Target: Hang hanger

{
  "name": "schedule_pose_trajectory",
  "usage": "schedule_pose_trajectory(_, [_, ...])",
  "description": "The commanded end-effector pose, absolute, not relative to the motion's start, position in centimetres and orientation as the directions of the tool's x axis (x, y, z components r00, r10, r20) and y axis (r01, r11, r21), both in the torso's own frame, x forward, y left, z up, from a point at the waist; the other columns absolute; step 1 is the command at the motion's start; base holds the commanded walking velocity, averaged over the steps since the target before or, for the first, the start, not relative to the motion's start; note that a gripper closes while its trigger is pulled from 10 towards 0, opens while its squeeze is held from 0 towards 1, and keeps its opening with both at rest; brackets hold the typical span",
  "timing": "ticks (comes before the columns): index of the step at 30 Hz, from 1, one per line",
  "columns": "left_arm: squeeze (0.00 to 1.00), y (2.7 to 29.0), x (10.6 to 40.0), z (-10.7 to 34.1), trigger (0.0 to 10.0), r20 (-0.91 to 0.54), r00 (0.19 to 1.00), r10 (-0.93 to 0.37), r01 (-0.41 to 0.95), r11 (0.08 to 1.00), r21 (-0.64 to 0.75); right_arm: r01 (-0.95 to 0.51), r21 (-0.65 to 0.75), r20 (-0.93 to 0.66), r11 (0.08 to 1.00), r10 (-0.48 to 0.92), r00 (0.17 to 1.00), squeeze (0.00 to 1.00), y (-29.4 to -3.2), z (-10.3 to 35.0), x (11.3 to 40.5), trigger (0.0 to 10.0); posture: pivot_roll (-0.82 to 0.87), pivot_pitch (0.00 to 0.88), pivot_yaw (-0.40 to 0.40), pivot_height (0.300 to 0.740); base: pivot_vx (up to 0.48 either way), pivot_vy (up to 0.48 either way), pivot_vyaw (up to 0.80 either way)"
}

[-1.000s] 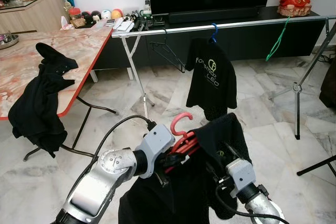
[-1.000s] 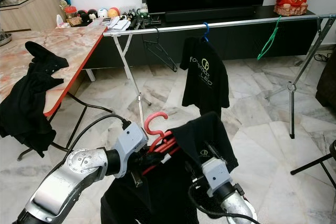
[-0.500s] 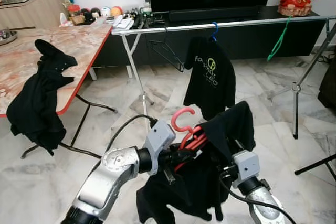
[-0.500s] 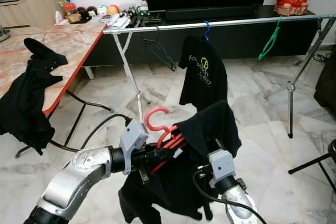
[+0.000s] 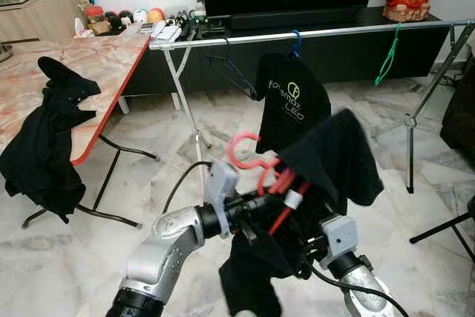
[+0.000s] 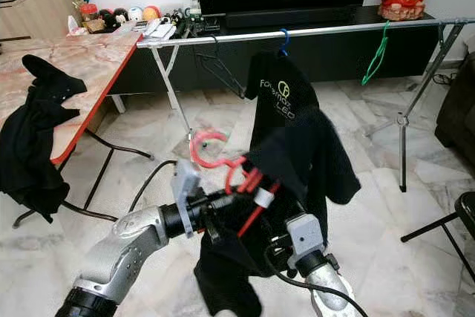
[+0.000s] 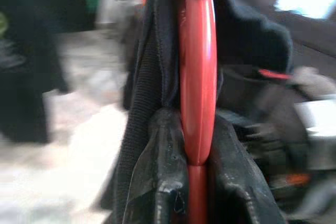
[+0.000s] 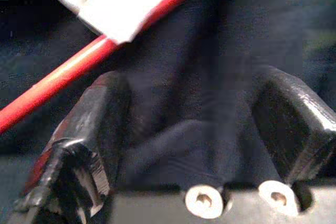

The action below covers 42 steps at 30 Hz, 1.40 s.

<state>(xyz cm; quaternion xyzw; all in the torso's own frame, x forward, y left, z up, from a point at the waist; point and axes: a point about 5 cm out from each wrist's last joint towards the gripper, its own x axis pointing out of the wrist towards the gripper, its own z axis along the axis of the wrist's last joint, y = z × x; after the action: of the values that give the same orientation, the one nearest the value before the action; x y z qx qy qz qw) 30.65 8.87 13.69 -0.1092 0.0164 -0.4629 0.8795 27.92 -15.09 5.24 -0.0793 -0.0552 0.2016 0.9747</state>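
A red hanger point(image 5: 243, 155) carries a black garment point(image 5: 334, 155) low in front of me. My left gripper point(image 5: 257, 206) is shut on the hanger's red bar point(image 7: 197, 93), its fingers point(image 7: 164, 174) clamping it from both sides. My right gripper point(image 5: 306, 247) is under the garment, open, with a fold of the black cloth point(image 8: 194, 129) lying between its spread fingers point(image 8: 97, 124). The silver clothes rail point(image 5: 319, 33) runs across farther ahead, apart from the hanger's hook.
On the rail hang a black printed T-shirt point(image 5: 293, 105) on a blue hanger, a bare black hanger point(image 5: 234, 73) and a green hanger point(image 5: 387, 57). Rack legs point(image 5: 410, 120) stand on the right. A table point(image 5: 30, 83) with black clothes point(image 5: 44, 135) is on the left.
My left gripper has lifted the red hanger up and forward, and the garment has risen with it and swung toward the rail. The right arm has followed underneath.
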Motion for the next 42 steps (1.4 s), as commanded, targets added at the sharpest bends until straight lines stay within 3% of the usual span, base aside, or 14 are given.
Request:
schedule_pose_trajectory(1, [0.0, 9.5, 31.0, 14.0, 10.0, 0.088, 0.609, -0.788, 0.788, 0.588, -0.182, -0.383, -0.167, 0.064, 0.909, 0.398, 0.915, 0.0, -15.0, 5.1, 27.8, 10.0, 0.0, 0.075, 0.037, 0.74, 0.0, 0.0, 0.0])
schedule_pose_trajectory(6, [0.0, 10.0, 31.3, 13.5, 10.0, 0.066, 0.657, -0.751, 0.748, 0.64, -0.177, -0.381, -0.161, 0.055, 0.91, 0.394, 0.917, 0.0, -14.9, 4.8, 27.6, 10.0, 0.0, 0.081, 0.041, 0.74, 0.0, 0.0, 0.0])
schedule_pose_trajectory(9, [0.0, 11.1, 32.1, 12.4, 10.0, 0.037, 0.74, -0.671, 0.669, 0.73, -0.14, -0.375, -0.153, 0.051, 0.914, 0.386, 0.921, 0.0, -14.7, 4.6, 27.3, 10.0, 0.0, 0.082, 0.044, 0.74, 0.0, 0.0, 0.0])
schedule_pose_trajectory(16, [0.0, 11.9, 31.7, 11.0, 10.0, 0.009, 0.783, -0.622, 0.619, 0.776, -0.122, -0.366, -0.148, 0.05, 0.919, 0.377, 0.925, 0.0, -14.9, 4.5, 27.2, 10.0, 0.0, 0.081, 0.043, 0.74, 0.0, 0.0, 0.0])
schedule_pose_trajectory(21, [0.0, 13.6, 30.8, 8.9, 10.0, 0.04, 0.849, -0.527, 0.522, 0.826, -0.213, -0.34, -0.118, 0.066, 0.933, 0.349, 0.935, 0.0, -15.1, 4.7, 27.2, 10.0, -0.01, 0.078, 0.033, 0.74, 0.0, 0.0, 0.0])
schedule_pose_trajectory(42, [0.0, 15.0, 28.5, 9.5, 10.0, 0.137, 0.928, -0.348, 0.368, 0.915, -0.168, -0.273, 0.075, 0.166, 0.959, 0.258, 0.952, 0.0, -15.6, 7.2, 28.5, 10.0, 0.0, 0.036, 0.015, 0.74, 0.0, 0.0, 0.0])
